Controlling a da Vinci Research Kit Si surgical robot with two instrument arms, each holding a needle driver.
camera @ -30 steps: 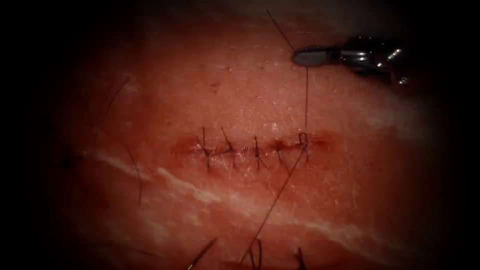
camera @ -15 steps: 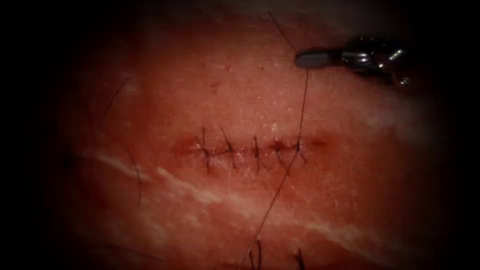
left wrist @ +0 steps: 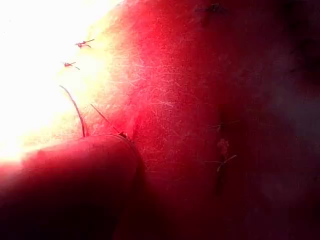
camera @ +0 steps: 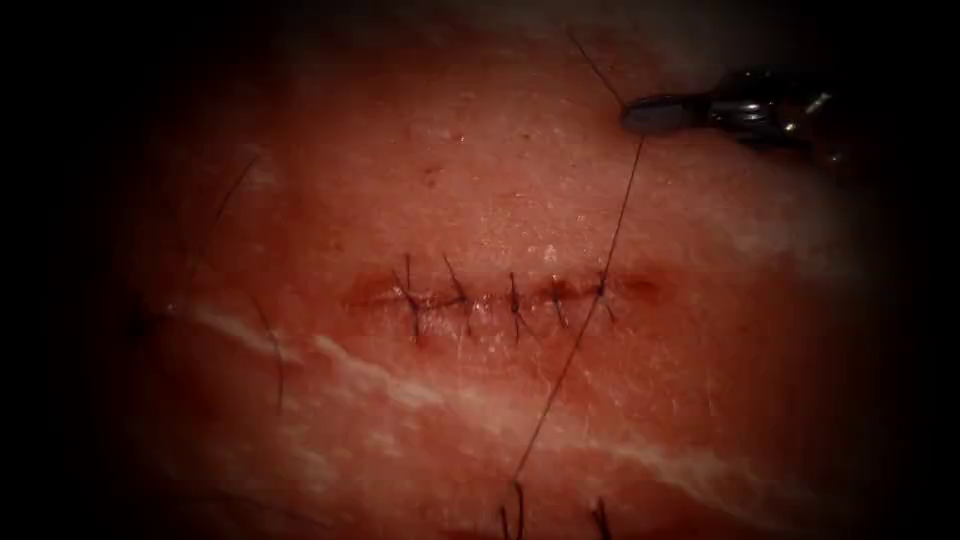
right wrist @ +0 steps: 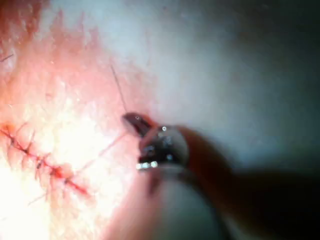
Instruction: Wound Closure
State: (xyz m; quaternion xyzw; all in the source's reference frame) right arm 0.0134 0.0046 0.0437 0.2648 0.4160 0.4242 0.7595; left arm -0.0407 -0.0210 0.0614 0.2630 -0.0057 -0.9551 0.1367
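Above and to the right of the cut, the right tool (camera: 650, 113) has its jaws closed together on the thread (camera: 622, 205), holding it near the tips. From this grip the thread runs taut, down and to the left, to the rightmost stitch (camera: 601, 291) of the cut (camera: 500, 298), then crosses it and continues toward the lower edge of the endoscope view. Compared with a second ago the tool has shifted to the right, and the small loop at that stitch has drawn down flat; the straight, angled line suggests tension applied to seat the knot. The right wrist view likewise shows the right tool's tip (right wrist: 136, 122) clamped on the strand. Four further stitches (camera: 459, 294) lie to the left along the cut. The tissue (camera: 400, 180) surrounds them, with cut ends of thread (camera: 515, 505) near the lower edge. No needle can be made out.
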